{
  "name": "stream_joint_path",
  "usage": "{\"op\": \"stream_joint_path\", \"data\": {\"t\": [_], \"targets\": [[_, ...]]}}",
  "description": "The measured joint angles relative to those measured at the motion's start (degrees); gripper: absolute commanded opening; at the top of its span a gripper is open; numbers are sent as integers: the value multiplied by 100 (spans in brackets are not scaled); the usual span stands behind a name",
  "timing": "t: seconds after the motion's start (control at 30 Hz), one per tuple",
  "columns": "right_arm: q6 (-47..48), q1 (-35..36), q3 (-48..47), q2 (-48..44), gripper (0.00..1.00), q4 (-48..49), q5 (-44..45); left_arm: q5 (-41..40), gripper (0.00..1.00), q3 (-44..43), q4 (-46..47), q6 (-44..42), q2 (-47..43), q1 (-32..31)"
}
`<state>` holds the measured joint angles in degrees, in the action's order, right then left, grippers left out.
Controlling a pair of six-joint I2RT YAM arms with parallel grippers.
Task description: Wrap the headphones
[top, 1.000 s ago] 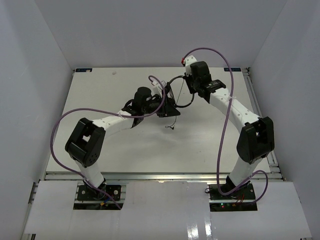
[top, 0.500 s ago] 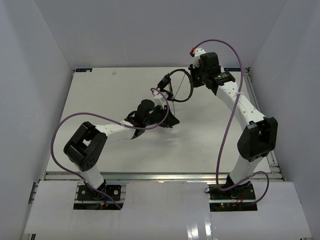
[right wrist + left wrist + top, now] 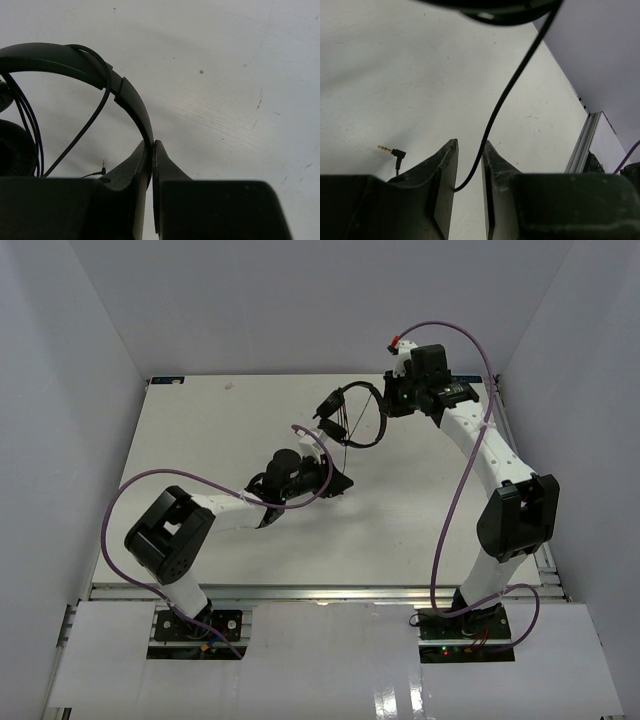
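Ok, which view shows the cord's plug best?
Left wrist: the plug is sharp, gold tip clear, beside the left gripper. Right wrist shows it only as a tiny speck under the headphones' headband; top view cannot resolve it.

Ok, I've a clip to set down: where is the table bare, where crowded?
Bare: the far-left table, between the left wall and the left arm; also the near strip between it and the right arm. Crowded: far centre, where the headphones hang from the right tool.
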<state>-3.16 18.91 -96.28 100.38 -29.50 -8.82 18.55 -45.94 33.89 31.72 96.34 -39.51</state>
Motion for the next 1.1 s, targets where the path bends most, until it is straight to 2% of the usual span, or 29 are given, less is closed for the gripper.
{"op": "stream_joint_path", "data": {"t": [0.4,0.53,0.63,0.7,0.8,1.0,1.1], "targets": [[-252,-160,-102,-6,8,-48,-571,2,36,215,268,-175,-40,-9],[-294,-207,-102,-56,8,-50,-928,16,28,215,416,-261,-36,-9],[-293,-263,-102,-137,8,-59,-1215,85,18,220,547,-347,-14,6],[-276,-296,-102,-215,8,-70,-1423,157,15,235,617,-410,-5,41],[-180,-337,-102,-350,8,-113,-1749,344,14,278,746,-537,-5,152],[394,-351,-48,-584,8,-339,-2239,1063,18,322,852,-971,-7,633],[771,-351,97,-686,8,-478,-2388,1459,15,320,821,-1197,-6,869]]}}
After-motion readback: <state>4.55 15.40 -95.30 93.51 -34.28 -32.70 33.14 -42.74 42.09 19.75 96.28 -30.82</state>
